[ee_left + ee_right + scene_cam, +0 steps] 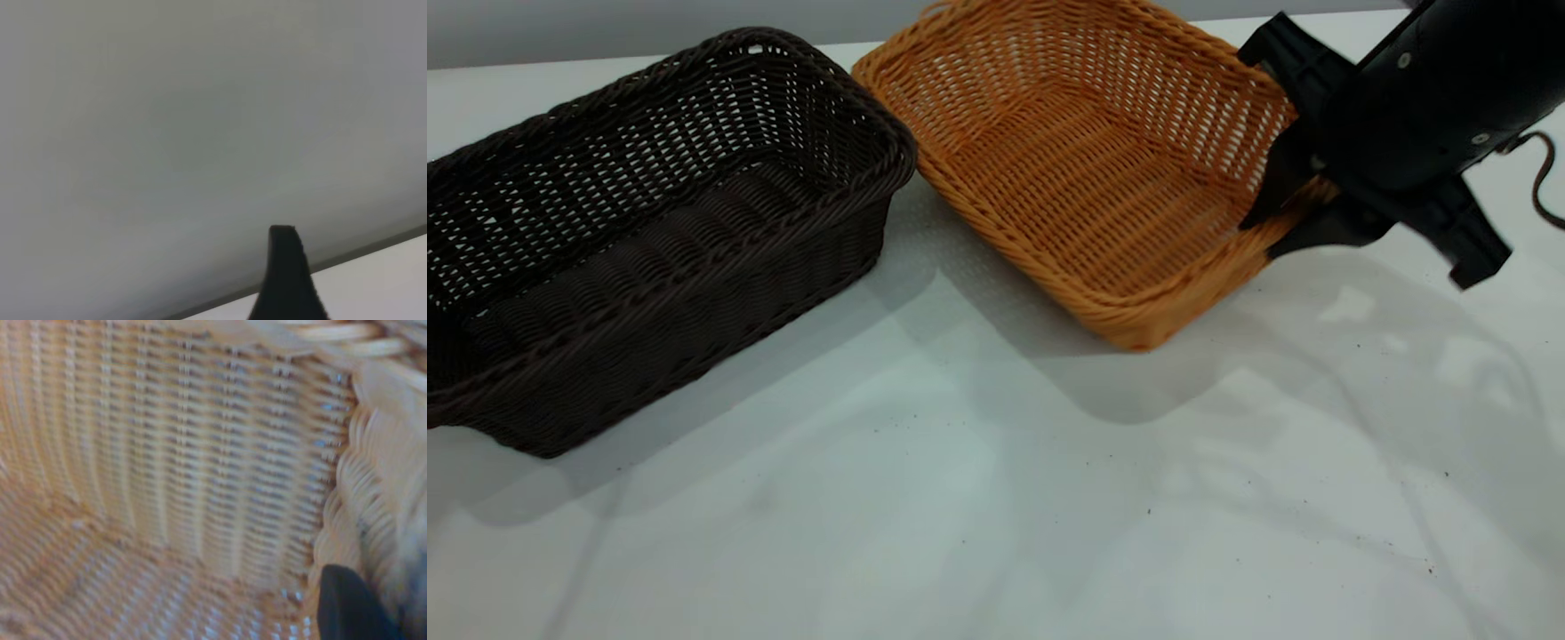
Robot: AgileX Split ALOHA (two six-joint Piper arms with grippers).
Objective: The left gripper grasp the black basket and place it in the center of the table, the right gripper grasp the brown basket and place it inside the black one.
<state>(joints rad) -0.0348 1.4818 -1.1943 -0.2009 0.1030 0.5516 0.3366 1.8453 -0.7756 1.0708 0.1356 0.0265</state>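
Note:
The black basket (pixel 649 231) stands on the white table (pixel 996 498) at the left, empty. Just to its right, the brown basket (pixel 1085 151) is tilted, with its right side raised off the table and a shadow under it. My right gripper (pixel 1259 240) is shut on the brown basket's right-hand rim, one finger inside the wall and one outside. The right wrist view is filled by the brown basket's woven inner wall (pixel 200 453), with one black finger (pixel 347 607) against the weave. The left wrist view shows only a black part of my left gripper (pixel 287 287), away from both baskets.
A grey wall (pixel 605 27) runs behind the table's far edge. A dark cable (pixel 1543 187) hangs beside the right arm. The two baskets almost touch at their near corners. Bare table spreads across the front and middle.

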